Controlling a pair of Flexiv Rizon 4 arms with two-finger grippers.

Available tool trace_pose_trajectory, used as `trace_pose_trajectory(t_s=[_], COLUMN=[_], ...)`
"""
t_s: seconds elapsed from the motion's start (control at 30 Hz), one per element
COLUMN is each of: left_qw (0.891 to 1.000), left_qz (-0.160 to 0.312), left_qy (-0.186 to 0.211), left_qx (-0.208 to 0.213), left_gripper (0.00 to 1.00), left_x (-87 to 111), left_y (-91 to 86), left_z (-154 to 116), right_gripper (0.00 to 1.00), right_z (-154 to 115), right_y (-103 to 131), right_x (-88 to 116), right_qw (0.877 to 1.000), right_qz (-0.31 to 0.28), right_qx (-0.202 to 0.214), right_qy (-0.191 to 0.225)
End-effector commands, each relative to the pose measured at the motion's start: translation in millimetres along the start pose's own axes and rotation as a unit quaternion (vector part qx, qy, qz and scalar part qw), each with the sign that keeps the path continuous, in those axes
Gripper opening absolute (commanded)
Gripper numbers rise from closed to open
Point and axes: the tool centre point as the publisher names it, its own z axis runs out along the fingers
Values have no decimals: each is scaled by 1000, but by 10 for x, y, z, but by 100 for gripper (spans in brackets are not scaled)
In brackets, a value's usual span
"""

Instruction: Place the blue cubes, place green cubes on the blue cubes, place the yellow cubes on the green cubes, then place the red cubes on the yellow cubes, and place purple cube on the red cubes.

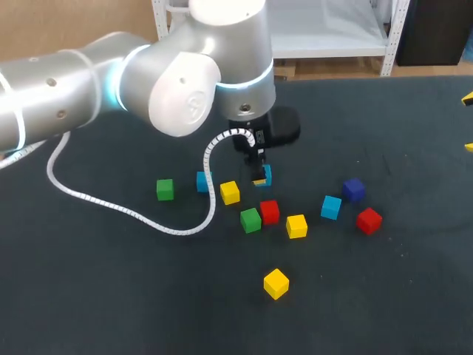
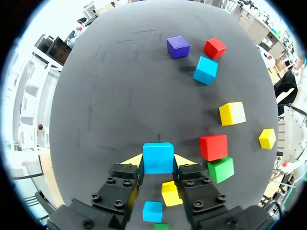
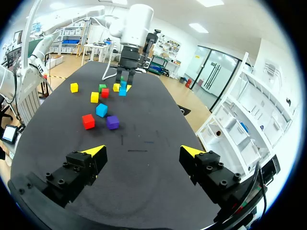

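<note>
Counts: blue cubes (image 1: 331,207) three, green cubes (image 1: 165,189) two, yellow cubes (image 1: 276,283) three, red cubes (image 1: 369,220) two, purple cube (image 1: 354,189) one. Left gripper (image 2: 158,160) pinches one blue cube (image 2: 158,155) mid-table, half hidden by fingers in head view. Right gripper (image 3: 142,151) spread, well apart from cubes.

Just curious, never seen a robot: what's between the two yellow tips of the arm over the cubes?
A blue cube, with both tips of the left gripper touching its sides. The left wrist view shows it best.
</note>
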Motion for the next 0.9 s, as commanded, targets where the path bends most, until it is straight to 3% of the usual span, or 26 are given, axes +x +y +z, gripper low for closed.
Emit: trace_pose_trajectory(t_s=[0.03,0.9], left_qw=[1000,1000], left_qz=[0,13], left_qy=[4,4], left_qx=[5,12], left_gripper=[0,0], left_x=[-27,-29], left_y=[78,90], left_z=[43,110], right_gripper=[100,100], right_z=[-3,-3], right_y=[11,11], right_x=[-3,-3], right_qw=[1000,1000], right_qz=[0,0], right_qx=[1,1], right_qy=[0,0])
